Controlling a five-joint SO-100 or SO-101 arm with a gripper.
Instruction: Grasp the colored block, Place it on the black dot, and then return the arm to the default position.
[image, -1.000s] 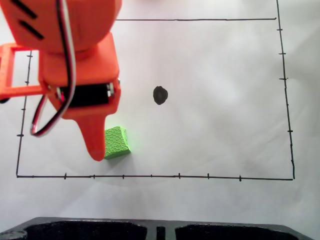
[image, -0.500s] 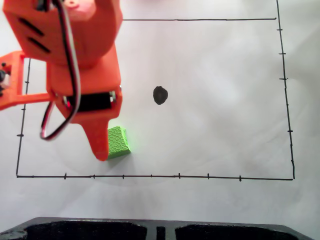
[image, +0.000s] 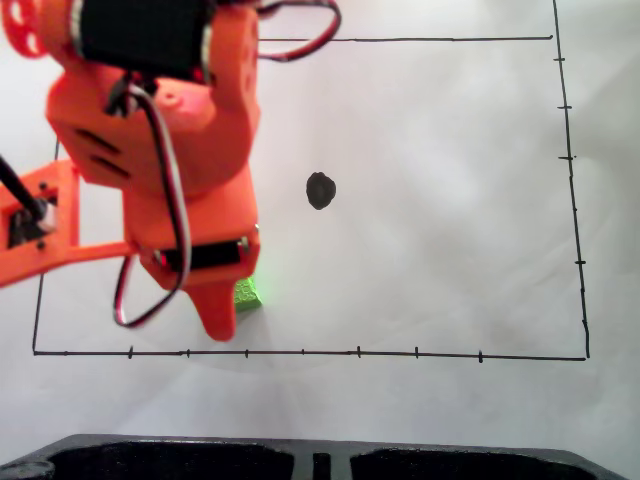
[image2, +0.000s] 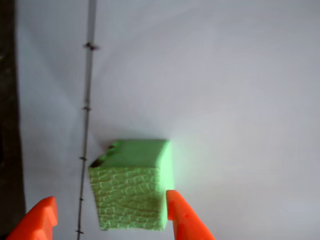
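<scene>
Since a second ago the arm (image: 160, 150) has swung down and forward in the fixed view, so it now hides most of the colored block (image: 246, 293), which sits on the white paper near the lower border line, well apart from the black dot (image: 320, 190). In the wrist view the hand (image2: 107, 215) is spread, its orange fingertips (image2: 182, 215) flanking the block (image2: 132, 185), one just beside its right face. The cube looks light and somewhat soft, its pebbled skin likely grippy; squeezing the two opposite flat sides seems safest.
</scene>
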